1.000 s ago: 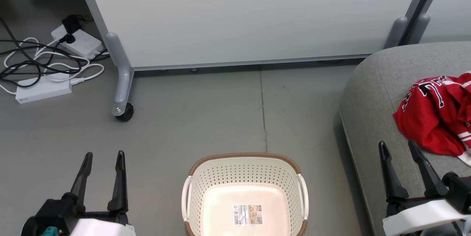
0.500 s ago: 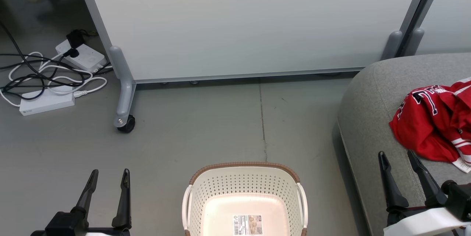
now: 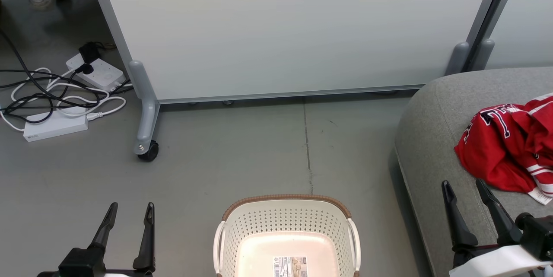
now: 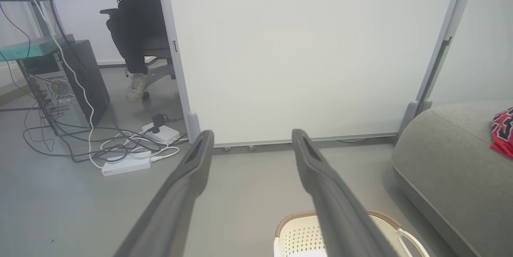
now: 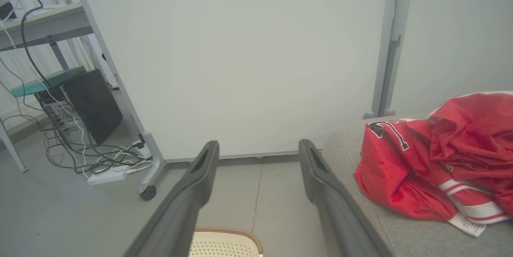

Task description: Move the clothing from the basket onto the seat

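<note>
The red sports clothing [image 3: 505,151], a shirt with dark blue and white letters and a piece with white stripes, lies in a crumpled heap on the big grey cloth sofa [image 3: 432,138]. The heap is so bunched up that the striped piece may be the shorts. The cream plastic basket with holes and a brown rim [image 3: 285,198] sits on the grey floor [image 3: 216,160] beside the sofa. A paper sticker [image 3: 290,267] shows on its bottom. The left hand [image 3: 132,205] hangs over the floor left of the basket, its two dark fingers spread apart. The right hand [image 3: 462,183] hangs over the sofa's front edge, near the clothing but not touching it, fingers spread too.
</note>
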